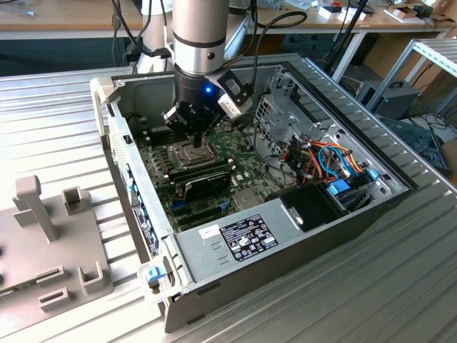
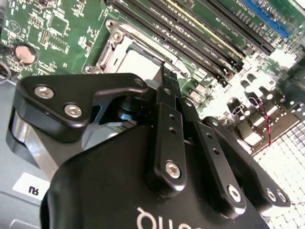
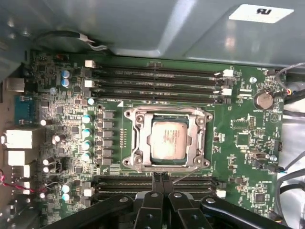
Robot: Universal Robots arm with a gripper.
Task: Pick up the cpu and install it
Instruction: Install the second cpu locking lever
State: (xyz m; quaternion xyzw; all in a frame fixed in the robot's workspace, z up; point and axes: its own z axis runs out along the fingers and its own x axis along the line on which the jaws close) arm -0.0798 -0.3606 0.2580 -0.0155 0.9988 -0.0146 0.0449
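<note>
The gripper (image 1: 193,136) hangs over the motherboard (image 1: 246,168) inside the open computer case (image 1: 371,207), in the upper middle of the exterior view. In the first wrist view its two fingers (image 3: 153,183) stand pressed together at the bottom centre of the frame, clenched with nothing between them; the second wrist view shows the same closed pair (image 2: 167,81) pointing toward the socket.

The cpu (image 3: 167,139) lies in the socket (image 3: 167,138) at the centre of the first wrist view, its grey top squarely framed by the metal retention frame (image 3: 136,138). It appears to sit level within the frame; whether it is fully seated on the contacts cannot be told. The fingertips are just beside the lower edge of the socket in that view, apart from the chip.

Risks, as judged:
- If the chip is slightly off its keyed position, any downward press would bend the contacts beneath it. Cause: misalignment too fine to confirm here.
- The closed fingertips are near the socket's edge; a sideways drift could nudge the chip or catch the frame.
- The memory slots (image 3: 157,78) in the upper half of the first wrist view, and a second bank at the lower edge beside the fingers, flank the socket closely. A low traverse could strike their latches.
- The long black card (image 1: 203,182) lies just below the gripper in the exterior view and narrows the path out on that side.
- Loose cables (image 1: 328,161) lie at the right of the case, well apart from the socket; low concern.
</note>
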